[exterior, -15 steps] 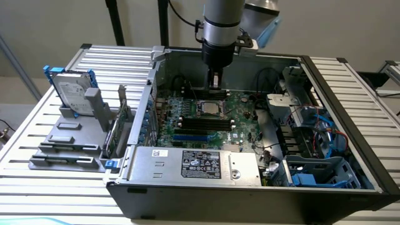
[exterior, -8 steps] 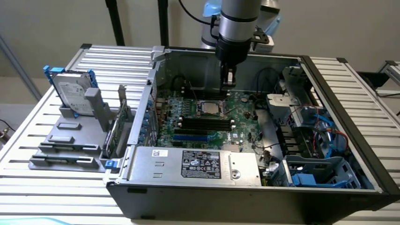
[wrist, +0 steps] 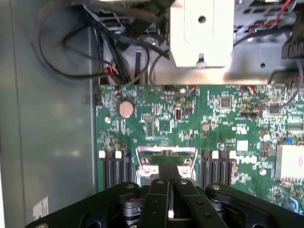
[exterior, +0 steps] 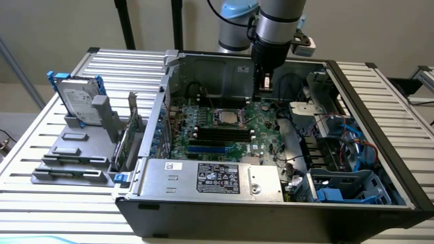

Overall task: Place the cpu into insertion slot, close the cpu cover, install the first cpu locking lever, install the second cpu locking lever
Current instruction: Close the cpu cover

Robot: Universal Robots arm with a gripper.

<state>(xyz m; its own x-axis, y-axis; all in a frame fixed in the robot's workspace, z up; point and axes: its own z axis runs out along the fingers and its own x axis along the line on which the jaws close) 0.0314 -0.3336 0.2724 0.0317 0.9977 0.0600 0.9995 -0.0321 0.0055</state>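
In the exterior view the open computer case holds the green board (exterior: 261, 133). Near the board's middle sits the insertion slot (exterior: 227, 117), a small square socket with a silvery-black rim. My gripper (exterior: 263, 94) hangs above the board's far edge, toward the exterior view's right of the socket and apart from it. In the wrist view the black fingers (wrist: 159, 190) are pressed together, shut, with nothing visible between them. Just beyond them lies the silvery frame of the cpu cover (wrist: 166, 153), partly hidden by the gripper (wrist: 169, 179). The cpu itself I can make out only in the exterior view, in the socket.
Long black memory slots (exterior: 220, 134) run beside the socket. A power supply (exterior: 210, 178) fills the case's near side, and a blue drive cage (exterior: 346, 188) and cables crowd the exterior view's right. A hard drive (exterior: 76, 99) stands on a grey rack outside the case. A white bracket (wrist: 202, 33) is beyond the board.
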